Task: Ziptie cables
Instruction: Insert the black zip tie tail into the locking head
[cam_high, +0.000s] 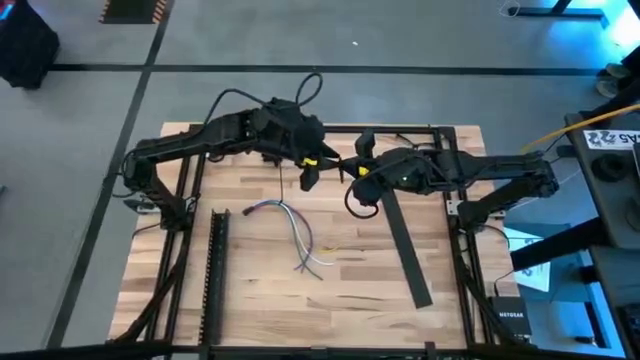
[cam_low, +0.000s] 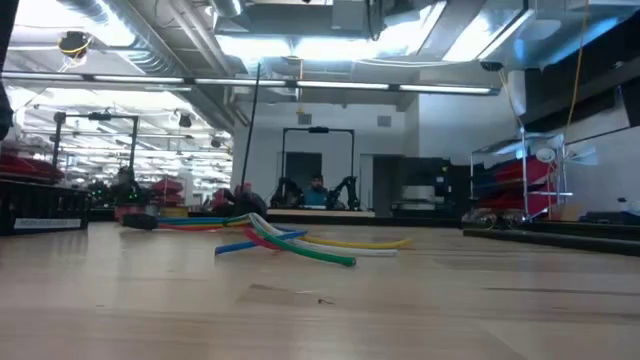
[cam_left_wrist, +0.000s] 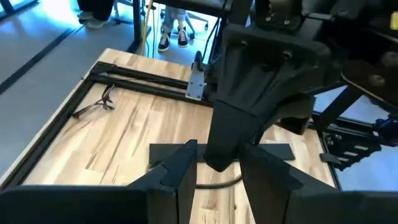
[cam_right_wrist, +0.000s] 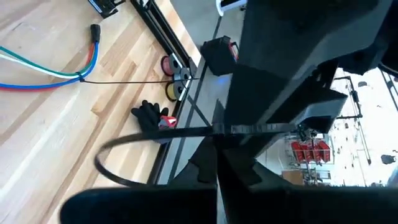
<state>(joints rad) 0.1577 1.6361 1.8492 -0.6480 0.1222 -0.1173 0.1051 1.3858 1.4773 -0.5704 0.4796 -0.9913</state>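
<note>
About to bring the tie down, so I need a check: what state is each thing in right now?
Cables: loose on the table, ends fanned, tied near the connector end with another zip tie.
Zip tie: bent into a loop, held above the table, not around the cables.
Right gripper: shut on the zip tie.
Left gripper: open, close to the right gripper, holding nothing.
Black bar: flat on the table, untouched.

In the high view, the bench (cam_high: 250, 300) runs off the bottom edge, and the fingers of both end effectors at upper centre are too small to read.
</note>
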